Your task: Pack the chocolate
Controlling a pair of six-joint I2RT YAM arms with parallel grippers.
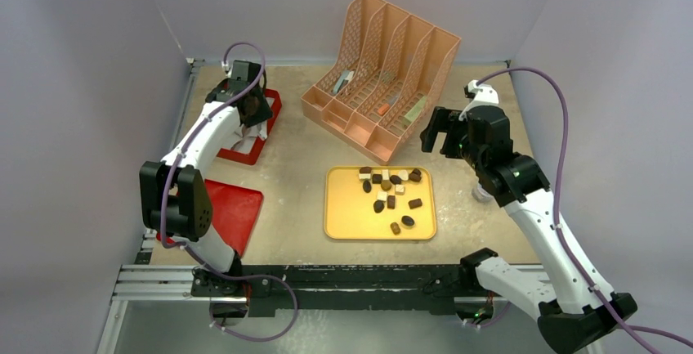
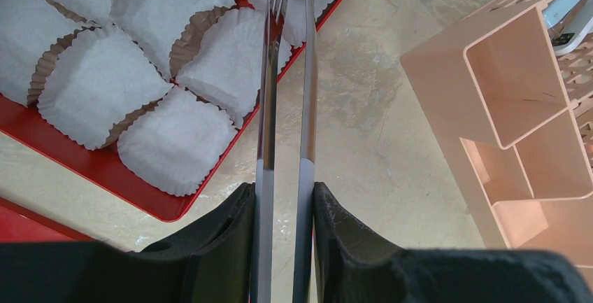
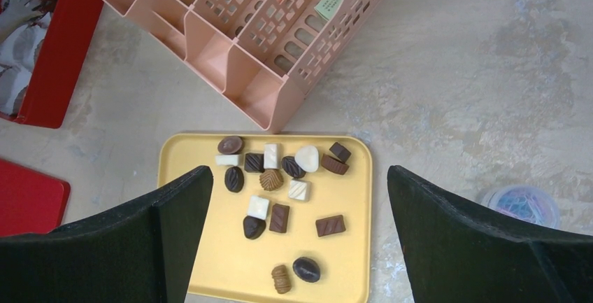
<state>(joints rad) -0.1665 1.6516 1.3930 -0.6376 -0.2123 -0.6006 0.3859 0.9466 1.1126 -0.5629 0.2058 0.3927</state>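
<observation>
No legible text or markings anywhere.

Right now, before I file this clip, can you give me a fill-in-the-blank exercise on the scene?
1. The chocolate lies on a ____ tray.
2. The white cup liners sit in a ____ box.
3. The metal tongs are clamped between the ____ arm's fingers.
4. The right gripper hangs ____ above the tray, holding nothing.
Missing words: yellow; red; left; open.

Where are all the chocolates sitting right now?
In the overhead view the chocolates lie loose on the yellow tray mid-table, just in front of the peach file rack and right of the red box.
</observation>
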